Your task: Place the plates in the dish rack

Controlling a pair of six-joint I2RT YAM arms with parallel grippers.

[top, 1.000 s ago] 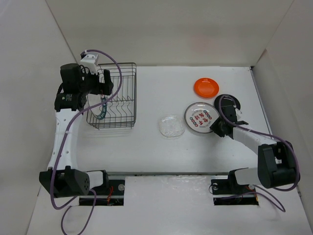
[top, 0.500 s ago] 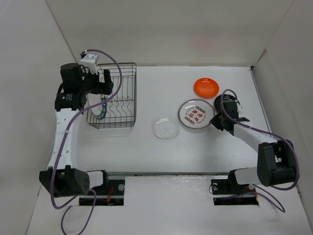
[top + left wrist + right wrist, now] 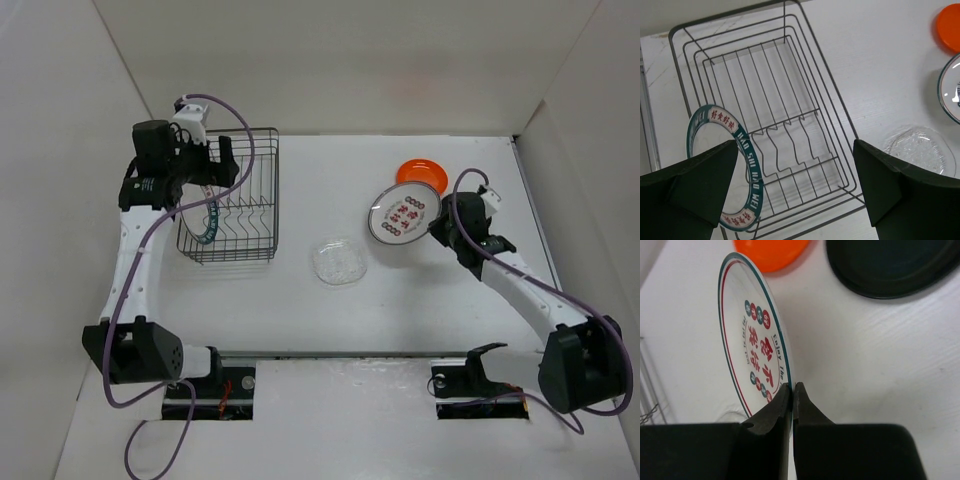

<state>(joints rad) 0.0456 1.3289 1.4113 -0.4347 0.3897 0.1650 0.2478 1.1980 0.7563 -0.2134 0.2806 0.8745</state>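
The black wire dish rack (image 3: 277,190) stands at the far left, and a plate with a green patterned rim (image 3: 208,228) leans upright at its near left end. My left gripper (image 3: 207,163) hangs open above the rack (image 3: 840,107), with the green-rimmed plate (image 3: 747,160) below its left finger. My right gripper (image 3: 437,228) is shut on the edge of the plate with red marks (image 3: 405,215), held tilted off the table. In the right wrist view the jaws (image 3: 792,387) pinch that plate's (image 3: 757,347) rim. Behind it lie the orange plate (image 3: 771,252) and the black plate (image 3: 895,265).
A clear glass plate (image 3: 339,261) lies flat mid-table, between the rack and the lifted plate, and shows in the left wrist view too (image 3: 920,150). The orange plate (image 3: 420,172) is partly covered by the lifted plate. White walls close the table at left, right and back.
My right gripper closed on the red-marked plate's rim, then lifted and tilted it while moving left and away. The glass plate slid slightly left. My left gripper shifted a little farther back.
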